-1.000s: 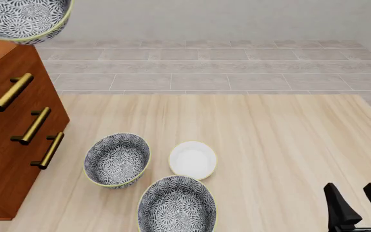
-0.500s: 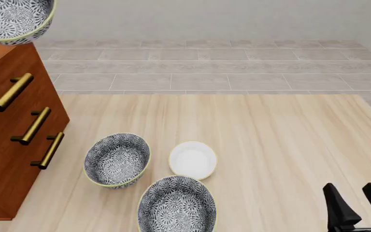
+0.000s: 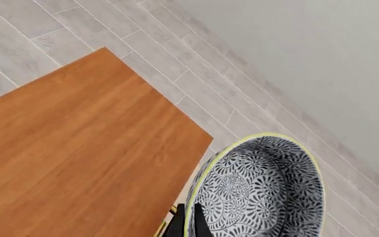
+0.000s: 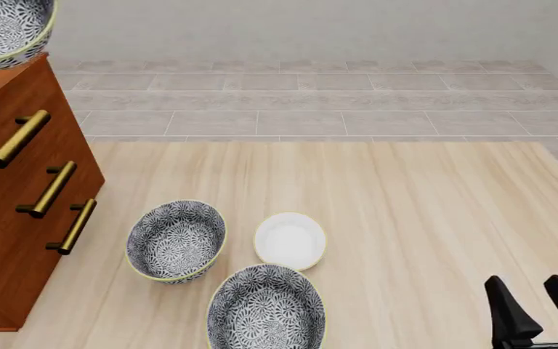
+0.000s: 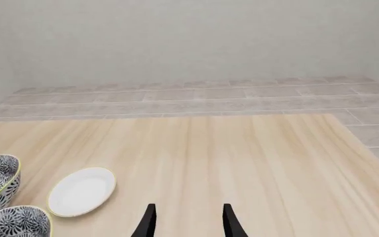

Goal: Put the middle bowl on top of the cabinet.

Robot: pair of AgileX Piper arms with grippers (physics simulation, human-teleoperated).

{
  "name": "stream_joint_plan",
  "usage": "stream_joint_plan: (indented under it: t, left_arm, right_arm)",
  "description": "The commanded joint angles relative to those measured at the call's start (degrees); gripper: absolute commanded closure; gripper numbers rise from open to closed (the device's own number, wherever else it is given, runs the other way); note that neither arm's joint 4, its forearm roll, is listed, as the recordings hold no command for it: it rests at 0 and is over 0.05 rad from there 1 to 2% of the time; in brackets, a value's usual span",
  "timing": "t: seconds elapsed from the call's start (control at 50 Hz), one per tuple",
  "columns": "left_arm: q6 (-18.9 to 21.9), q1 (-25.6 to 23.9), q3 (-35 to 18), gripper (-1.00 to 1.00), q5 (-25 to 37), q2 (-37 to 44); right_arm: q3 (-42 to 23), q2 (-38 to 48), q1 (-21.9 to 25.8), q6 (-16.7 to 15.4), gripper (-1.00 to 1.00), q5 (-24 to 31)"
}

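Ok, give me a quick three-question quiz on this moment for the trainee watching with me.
1. True or false: the right tool holds a bowl.
2. How many patterned bowls stand on the table?
3. The left tool grips the lifted bowl by: A its rim, B its base, C nothing, since it is open.

Key: 1 false, it is open and empty. 2 two. 3 A.
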Motion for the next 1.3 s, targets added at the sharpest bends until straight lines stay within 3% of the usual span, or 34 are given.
stream_joint_plan:
  t: [0.02, 1.3]
  left_arm:
    - [-0.3, 1.9, -1.1, 1.0, 0.7, 0.2]
    - [-4.1, 8.8, 2.9, 1.0, -1.8, 2.6]
  right_arm:
    - [0.0, 0.0, 0.1, -0.1, -1.0, 0.0]
    - [0.0, 0.0, 0.2, 0.1, -1.0, 0.2]
